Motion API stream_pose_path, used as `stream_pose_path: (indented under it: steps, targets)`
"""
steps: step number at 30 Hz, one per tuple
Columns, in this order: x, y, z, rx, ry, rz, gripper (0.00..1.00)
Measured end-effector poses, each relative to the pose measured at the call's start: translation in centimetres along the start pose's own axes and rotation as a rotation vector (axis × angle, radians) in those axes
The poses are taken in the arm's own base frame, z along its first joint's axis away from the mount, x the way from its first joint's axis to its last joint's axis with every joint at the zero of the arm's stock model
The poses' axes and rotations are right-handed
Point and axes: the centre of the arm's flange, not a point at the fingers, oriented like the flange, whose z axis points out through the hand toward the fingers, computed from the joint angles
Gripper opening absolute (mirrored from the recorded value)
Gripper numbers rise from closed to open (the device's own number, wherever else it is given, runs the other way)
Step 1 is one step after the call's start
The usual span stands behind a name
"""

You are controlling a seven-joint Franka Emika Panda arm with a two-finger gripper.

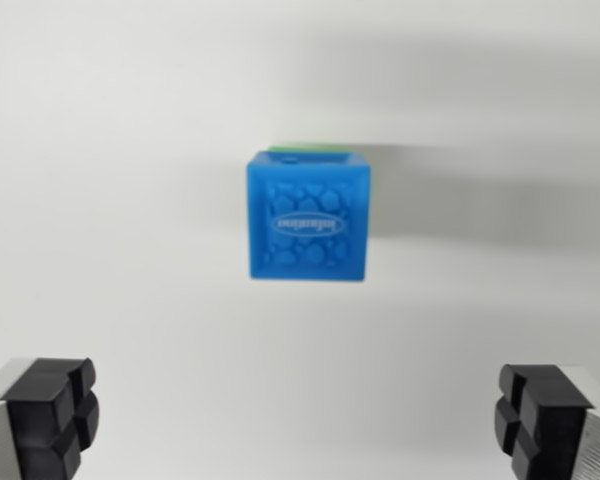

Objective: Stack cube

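Note:
A blue cube [308, 216] with an embossed pebble pattern and an oval logo fills the middle of the wrist view. A thin green strip [307, 148] shows just beyond its top edge; it looks like a green cube underneath, mostly hidden. My gripper [298, 415] is open, its two black fingertip pads [52, 412] spread wide at the bottom corners of the view. Nothing lies between them. The blue cube is well apart from the fingers, farther up the picture.
The cubes rest on a plain white surface [130, 200]. A soft grey shadow [480, 200] stretches across the wrist view's right, behind the cubes.

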Motion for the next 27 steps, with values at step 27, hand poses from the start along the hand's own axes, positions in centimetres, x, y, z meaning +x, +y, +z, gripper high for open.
stream_pose_path:
  steps: [27]
  targets:
    - [0.1,-0.1,-10.3,0.001,-0.001,0.000,1.00]
